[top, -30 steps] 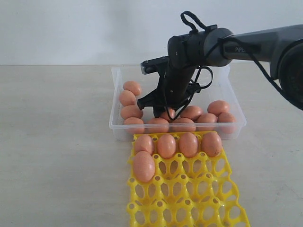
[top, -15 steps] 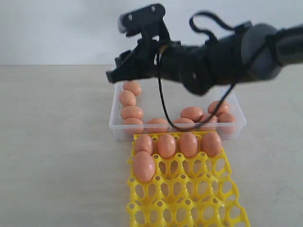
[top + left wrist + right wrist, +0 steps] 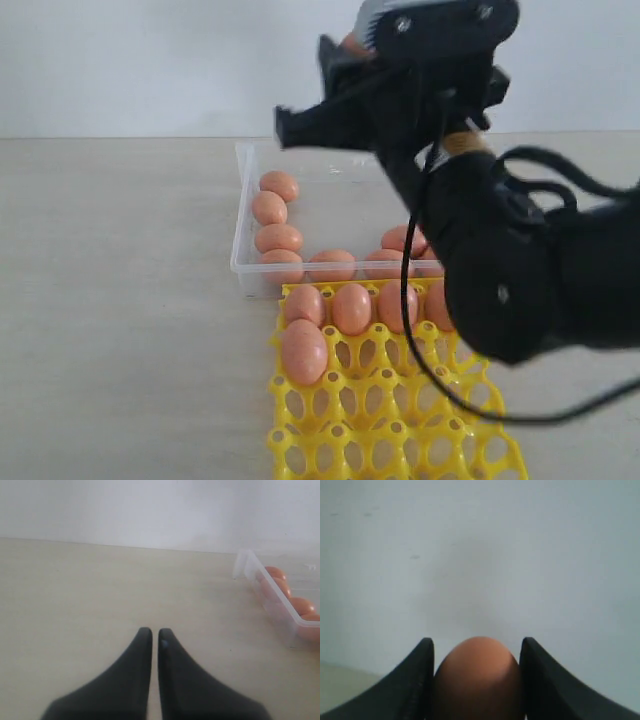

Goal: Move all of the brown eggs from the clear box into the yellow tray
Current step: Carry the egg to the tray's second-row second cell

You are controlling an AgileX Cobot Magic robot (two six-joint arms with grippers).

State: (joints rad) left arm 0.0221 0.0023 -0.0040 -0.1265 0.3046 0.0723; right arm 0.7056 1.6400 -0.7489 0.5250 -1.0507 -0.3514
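In the right wrist view my right gripper (image 3: 477, 644) is shut on a brown egg (image 3: 477, 680), facing the pale wall. In the exterior view that arm looms large and lifted high above the clear box (image 3: 238, 230), a sliver of the egg (image 3: 349, 43) showing near its top. Several brown eggs (image 3: 278, 238) lie along the box's left and front walls. The yellow tray (image 3: 385, 420) in front holds a row of eggs (image 3: 352, 308) plus one more (image 3: 304, 351) in front of it; the arm hides its right side. My left gripper (image 3: 154, 632) is shut and empty over bare table.
The left wrist view shows the box's corner (image 3: 243, 562) with eggs (image 3: 280, 582) off to one side and the beige table (image 3: 100, 590) all around. A white wall (image 3: 150, 60) stands behind the table. The right arm's cable (image 3: 410, 330) loops over the tray.
The right gripper went from down among the eggs in the box to high above it, carrying one egg, and the arm swung closer to the camera.
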